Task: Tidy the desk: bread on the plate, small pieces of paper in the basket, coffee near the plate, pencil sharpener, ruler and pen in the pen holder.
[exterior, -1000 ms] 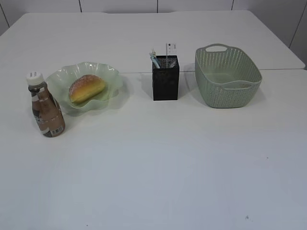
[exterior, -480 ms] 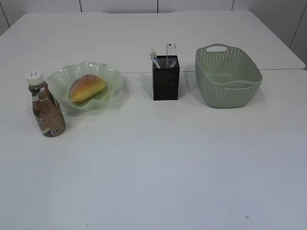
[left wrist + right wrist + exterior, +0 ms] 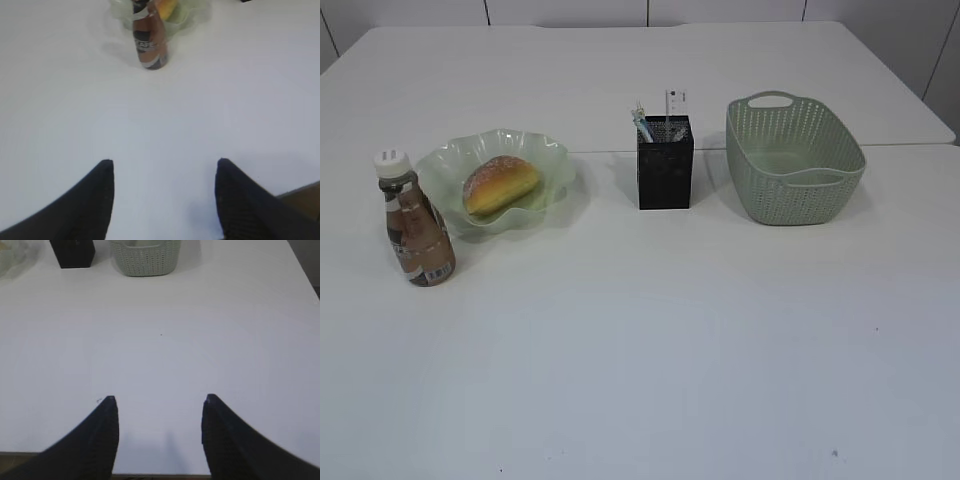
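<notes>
The bread [image 3: 501, 183] lies on the pale green wavy plate [image 3: 546, 156]. The brown coffee bottle [image 3: 416, 226] with a white cap stands just left of the plate; it also shows in the left wrist view [image 3: 150, 46]. The black pen holder [image 3: 665, 170] holds a ruler [image 3: 676, 103] and a pen [image 3: 641, 122]; the pencil sharpener is hidden. The green basket [image 3: 795, 160] stands to the right; no paper pieces show. My left gripper [image 3: 165, 167] is open and empty near the table's front edge. My right gripper [image 3: 160, 402] is open and empty at the front edge. Neither arm shows in the exterior view.
The white table [image 3: 650, 340] has a seam running across behind the holder. The holder [image 3: 72, 252] and basket [image 3: 145, 257] show at the top of the right wrist view. The table's front edge lies under both grippers.
</notes>
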Motion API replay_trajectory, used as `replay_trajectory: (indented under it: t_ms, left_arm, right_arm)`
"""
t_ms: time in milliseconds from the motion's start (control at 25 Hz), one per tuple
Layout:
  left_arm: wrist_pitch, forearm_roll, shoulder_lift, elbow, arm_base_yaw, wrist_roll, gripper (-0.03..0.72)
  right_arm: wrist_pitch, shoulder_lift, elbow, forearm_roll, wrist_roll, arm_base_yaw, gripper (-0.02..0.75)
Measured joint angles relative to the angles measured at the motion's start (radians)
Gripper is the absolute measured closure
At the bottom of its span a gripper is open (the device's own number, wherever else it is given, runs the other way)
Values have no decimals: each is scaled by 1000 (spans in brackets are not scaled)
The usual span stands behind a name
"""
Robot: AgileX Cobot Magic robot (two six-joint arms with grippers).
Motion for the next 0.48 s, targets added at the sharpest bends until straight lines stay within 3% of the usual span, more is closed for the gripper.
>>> replay_trajectory:
  t_ms: [160,480]
  left_arm:
    - [-1,0,0,0,104,0,234]
    - [-1,0,0,0,122,0,234]
  right_arm:
    - [0,0,0,0,0,-39,311]
    - [0,0,0,0,0,-42,311]
